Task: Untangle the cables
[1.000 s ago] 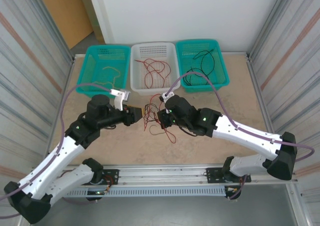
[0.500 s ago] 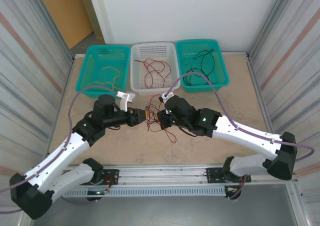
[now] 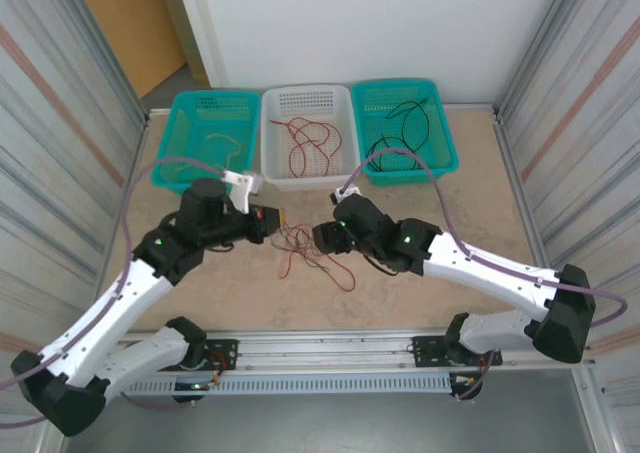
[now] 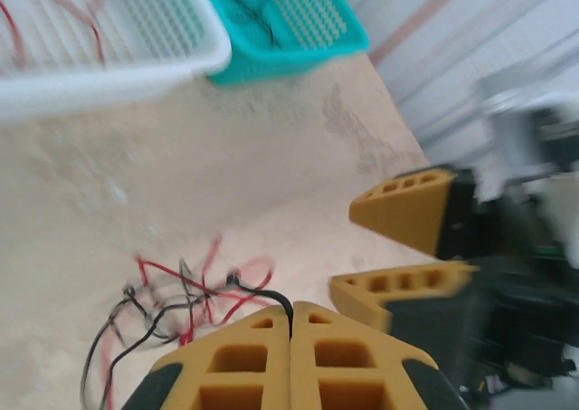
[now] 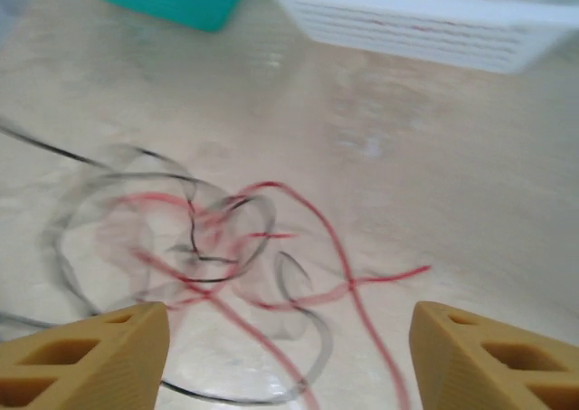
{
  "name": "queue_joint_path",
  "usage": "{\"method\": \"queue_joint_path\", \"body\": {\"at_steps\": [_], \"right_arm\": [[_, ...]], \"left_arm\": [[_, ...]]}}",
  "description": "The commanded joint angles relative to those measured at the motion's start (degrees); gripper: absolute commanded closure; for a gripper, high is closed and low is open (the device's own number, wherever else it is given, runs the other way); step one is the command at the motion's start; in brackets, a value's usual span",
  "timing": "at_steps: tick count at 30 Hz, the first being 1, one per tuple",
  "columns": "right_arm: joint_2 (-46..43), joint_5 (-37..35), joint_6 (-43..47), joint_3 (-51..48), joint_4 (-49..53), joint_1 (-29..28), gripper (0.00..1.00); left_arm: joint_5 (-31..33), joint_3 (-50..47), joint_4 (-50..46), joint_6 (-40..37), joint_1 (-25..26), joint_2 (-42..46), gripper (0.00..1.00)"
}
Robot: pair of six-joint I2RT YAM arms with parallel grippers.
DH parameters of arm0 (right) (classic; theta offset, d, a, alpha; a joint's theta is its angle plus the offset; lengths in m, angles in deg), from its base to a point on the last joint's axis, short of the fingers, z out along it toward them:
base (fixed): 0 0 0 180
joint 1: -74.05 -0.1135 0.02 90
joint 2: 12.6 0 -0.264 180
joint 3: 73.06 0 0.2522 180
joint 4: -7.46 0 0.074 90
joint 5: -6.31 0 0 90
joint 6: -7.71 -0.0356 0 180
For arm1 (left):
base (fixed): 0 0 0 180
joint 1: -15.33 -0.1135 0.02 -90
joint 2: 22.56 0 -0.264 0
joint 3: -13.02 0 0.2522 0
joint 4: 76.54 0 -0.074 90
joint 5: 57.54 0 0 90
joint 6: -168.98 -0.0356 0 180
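While left gripper [image 4: 289, 327] pinches black cable [image 4: 260, 293] | right gripper [image 5: 288, 324] released | white basket [image 3: 301, 184]: red cables [image 3: 300, 139]

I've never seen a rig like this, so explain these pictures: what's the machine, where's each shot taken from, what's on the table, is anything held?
Two white robot arms, a left arm and a right arm, are bolted at the near table edge. The wide picture is from a fixed camera above and behind them; the close-ups are from a camera on each wrist. On the beige tabletop lies a tangle of thin red and black cables. At the back stand a teal plastic basket with a yellow-tan cable, a white plastic basket with red cables, and a second teal plastic basket with black cables. The left end effector is shut, seemingly pinching one black cable of the tangle. The right end effector is open, aimed at the tangle, holding nothing.
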Motion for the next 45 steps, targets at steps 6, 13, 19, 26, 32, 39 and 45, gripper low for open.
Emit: {"method": "queue_joint_path", "body": {"at_steps": [6, 13, 19, 26, 32, 39, 45], "right_arm": [[-9.8, 2.0, -1.9, -5.9, 0.1, 3.4, 0.21], [-5.6, 10.1, 2.1, 1.8, -7.0, -0.5, 0.09], [3.3, 10.8, -0.2, 4.2, -15.8, -0.4, 0.06], [12.6, 9.8, -4.1, 0.6, -17.5, 1.2, 0.08], [16.4, 9.8, -9.4, -10.1, -20.0, 6.2, 0.12], [13.9, 9.3, -8.5, -11.6, -16.9, 8.8, 0.16], [0.9, 3.0, -4.5, -7.8, -10.8, 3.1, 0.2]], "left_arm": [[3.0, 15.2, -12.9, -17.0, 1.6, -1.1, 1.0], [-4.8, 24.8, -11.8, -16.4, 3.2, -5.9, 1.0], [-7.0, 31.6, -11.1, -14.8, 4.9, -9.3, 1.0], [-2.1, 40.1, -12.6, -15.1, 4.9, -11.0, 1.0], [6.5, 48.8, -16.2, -16.9, 4.8, -12.0, 1.0], [6.9, 50.1, -17.5, -17.0, 4.4, -11.6, 1.0], [3.7, 48.7, -17.4, -16.8, 4.2, -12.5, 1.0]]}}
